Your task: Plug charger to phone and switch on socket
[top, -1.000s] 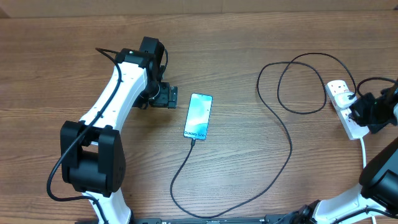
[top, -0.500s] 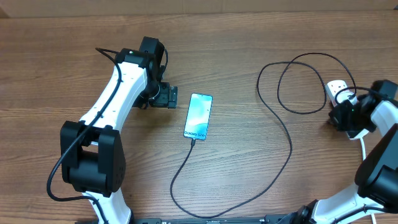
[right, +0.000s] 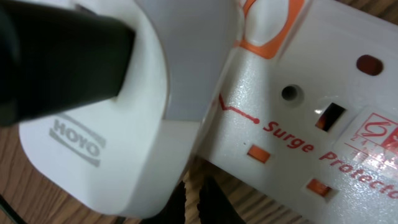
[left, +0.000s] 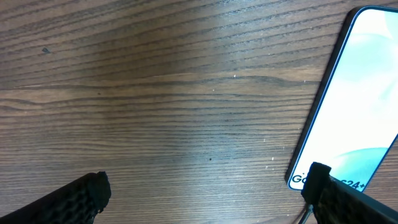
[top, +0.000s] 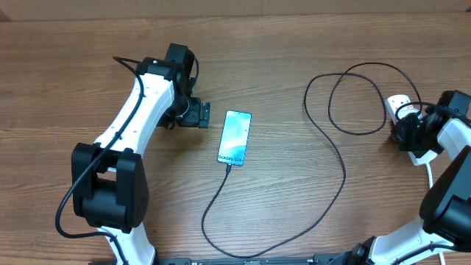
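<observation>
Phone (top: 235,138) lay overhead at the middle of the table (top: 280,51), charger (top: 335,158) apparently plugged into its near end, socket (top: 399,108) at the right edge; left gripper (left: 208,196) gaped empty beside the phone; right gripper (right: 194,205), fingertips nearly together on nothing, hung over the socket, which likely needed switching on next.

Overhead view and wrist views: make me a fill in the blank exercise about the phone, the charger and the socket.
The phone lies with its screen facing ___. The charger cable is ___ in colour. The left gripper beside the phone has its jaws ___. The white plug in the socket reads ___.
Missing words: up; black; open; HOYO.
</observation>
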`<control>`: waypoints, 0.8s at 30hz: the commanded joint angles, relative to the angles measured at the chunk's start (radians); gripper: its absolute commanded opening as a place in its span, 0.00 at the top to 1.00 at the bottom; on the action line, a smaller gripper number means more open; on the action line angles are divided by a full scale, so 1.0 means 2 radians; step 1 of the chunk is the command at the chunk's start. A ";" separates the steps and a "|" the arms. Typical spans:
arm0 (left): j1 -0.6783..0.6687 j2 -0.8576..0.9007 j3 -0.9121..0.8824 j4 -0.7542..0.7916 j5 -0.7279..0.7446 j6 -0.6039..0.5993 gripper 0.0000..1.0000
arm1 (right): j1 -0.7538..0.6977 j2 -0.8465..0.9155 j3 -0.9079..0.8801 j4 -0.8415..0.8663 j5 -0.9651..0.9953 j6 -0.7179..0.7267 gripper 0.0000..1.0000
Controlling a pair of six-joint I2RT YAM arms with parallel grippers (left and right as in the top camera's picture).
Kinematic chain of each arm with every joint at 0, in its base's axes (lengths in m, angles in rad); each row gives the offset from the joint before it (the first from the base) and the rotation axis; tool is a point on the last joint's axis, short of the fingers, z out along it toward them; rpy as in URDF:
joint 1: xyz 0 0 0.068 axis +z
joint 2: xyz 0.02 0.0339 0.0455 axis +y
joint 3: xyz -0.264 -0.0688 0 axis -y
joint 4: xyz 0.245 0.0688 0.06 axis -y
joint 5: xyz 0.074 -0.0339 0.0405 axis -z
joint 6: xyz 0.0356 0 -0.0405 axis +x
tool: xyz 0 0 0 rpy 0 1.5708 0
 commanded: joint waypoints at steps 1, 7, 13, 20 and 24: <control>-0.003 -0.010 0.004 0.000 -0.006 -0.009 0.00 | -0.002 -0.008 -0.001 0.016 0.009 0.000 0.90; -0.003 -0.010 0.004 0.000 -0.006 -0.009 0.00 | -0.002 -0.008 -0.001 0.023 0.009 0.000 0.90; -0.003 -0.010 0.004 0.000 -0.006 -0.009 0.00 | -0.002 -0.008 -0.001 0.018 0.008 0.000 0.88; -0.003 -0.010 0.004 0.000 -0.006 -0.009 0.00 | -0.002 -0.009 0.000 -0.025 0.009 0.000 0.96; -0.003 -0.010 0.004 0.000 -0.006 -0.009 0.00 | -0.009 -0.015 0.006 -0.050 0.006 -0.004 0.96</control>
